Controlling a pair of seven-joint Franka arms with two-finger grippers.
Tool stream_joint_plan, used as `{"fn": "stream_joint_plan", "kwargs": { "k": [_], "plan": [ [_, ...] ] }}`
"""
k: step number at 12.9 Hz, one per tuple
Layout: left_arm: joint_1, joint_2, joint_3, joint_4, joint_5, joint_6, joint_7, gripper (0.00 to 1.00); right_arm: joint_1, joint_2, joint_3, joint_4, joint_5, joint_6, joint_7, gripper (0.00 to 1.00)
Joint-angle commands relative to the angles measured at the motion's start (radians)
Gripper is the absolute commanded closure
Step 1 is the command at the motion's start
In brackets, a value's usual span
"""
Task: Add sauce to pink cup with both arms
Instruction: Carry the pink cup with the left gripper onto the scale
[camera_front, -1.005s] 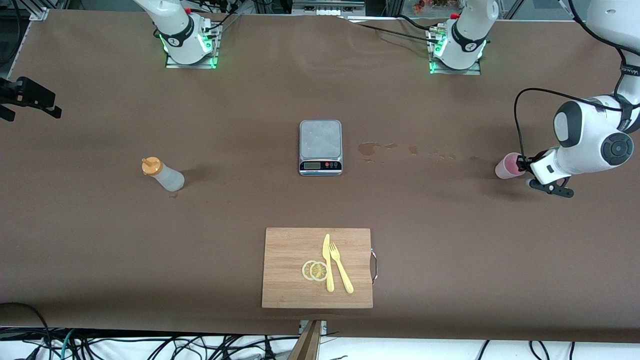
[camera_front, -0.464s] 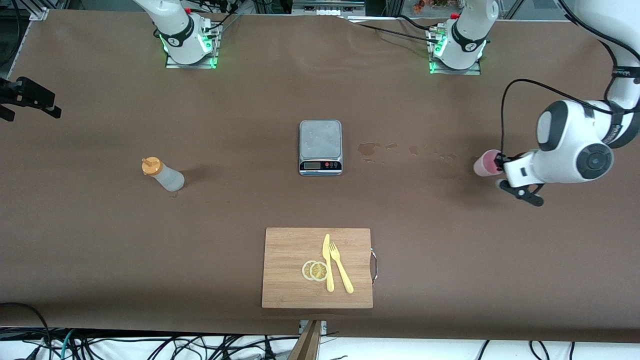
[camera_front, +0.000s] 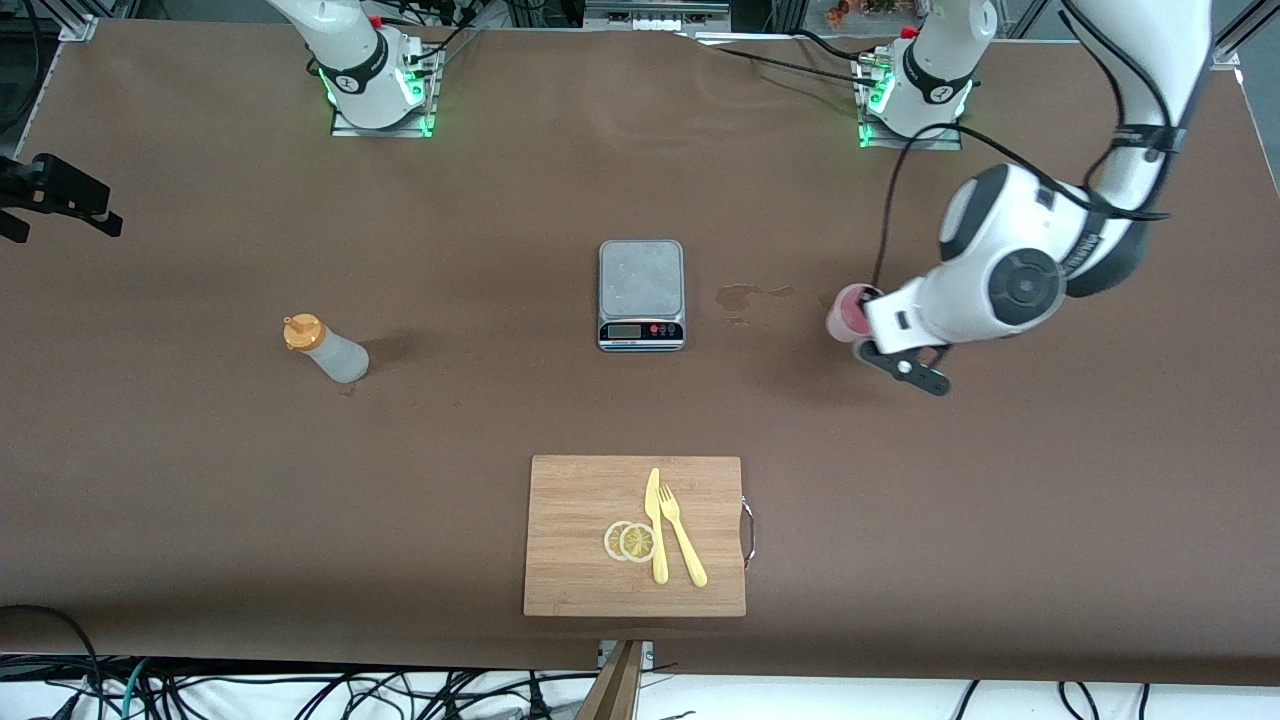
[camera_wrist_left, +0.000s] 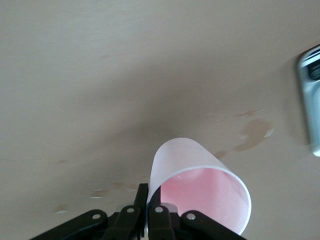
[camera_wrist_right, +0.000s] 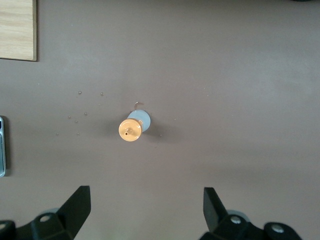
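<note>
Squeeze bottle (camera_wrist_right: 134, 126) upright, right gripper (camera_wrist_right: 145, 212) open above

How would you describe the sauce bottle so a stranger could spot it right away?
Start at the scale mid-table, then look toward the right arm's end. The bottle stands there alone on bare table. It is whitish and translucent, and only it has an orange nozzle cap.

The small pale pink translucent plastic cup (camera_wrist_left: 200, 185) looks smooth and matt; the brown table covering (camera_front: 900, 500) is matt; the rectangular scale's plate (camera_front: 641, 277) is brushed grey metal.
</note>
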Motion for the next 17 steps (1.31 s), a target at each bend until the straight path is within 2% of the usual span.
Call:
{"fn": "stream_joint_plan", "kwargs": {
  "k": [1, 4, 6, 8, 10, 11, 14, 17],
  "plan": [
    [-0.159, 0.028, 0.004, 0.068, -0.056, -0.021, -0.242, 1.00, -0.002, 0.004, -0.004, 0.020, 0.013, -0.007, -0.005, 0.00],
    [-0.348, 0.163, 0.005, 0.212, -0.049, -0.013, -0.509, 1.00, -0.003, 0.004, -0.004, 0.018, 0.012, -0.006, -0.005, 0.00],
    [-0.391, 0.243, 0.005, 0.289, -0.061, 0.015, -0.568, 1.00, -0.005, 0.004, -0.005, 0.020, 0.012, -0.006, -0.006, 0.00],
    [-0.434, 0.279, 0.005, 0.285, -0.062, 0.140, -0.575, 1.00, -0.006, 0.004, -0.005, 0.018, 0.012, -0.006, -0.006, 0.00],
    [-0.480, 0.294, 0.010, 0.277, -0.047, 0.185, -0.634, 1.00, -0.006, 0.004, -0.005, 0.018, 0.012, -0.006, -0.006, 0.00],
    [-0.500, 0.290, 0.018, 0.268, -0.044, 0.188, -0.671, 1.00, -0.006, 0.004, -0.005, 0.020, 0.012, -0.006, -0.006, 0.00],
    [-0.525, 0.290, 0.016, 0.251, 0.068, 0.188, -0.787, 1.00, -0.006, 0.004, -0.005, 0.018, 0.012, -0.006, -0.009, 0.00],
    [-0.540, 0.285, 0.015, 0.236, 0.088, 0.176, -0.862, 1.00, -0.006, 0.004, -0.005, 0.018, 0.012, -0.006, -0.009, 0.00]
  ]
}}
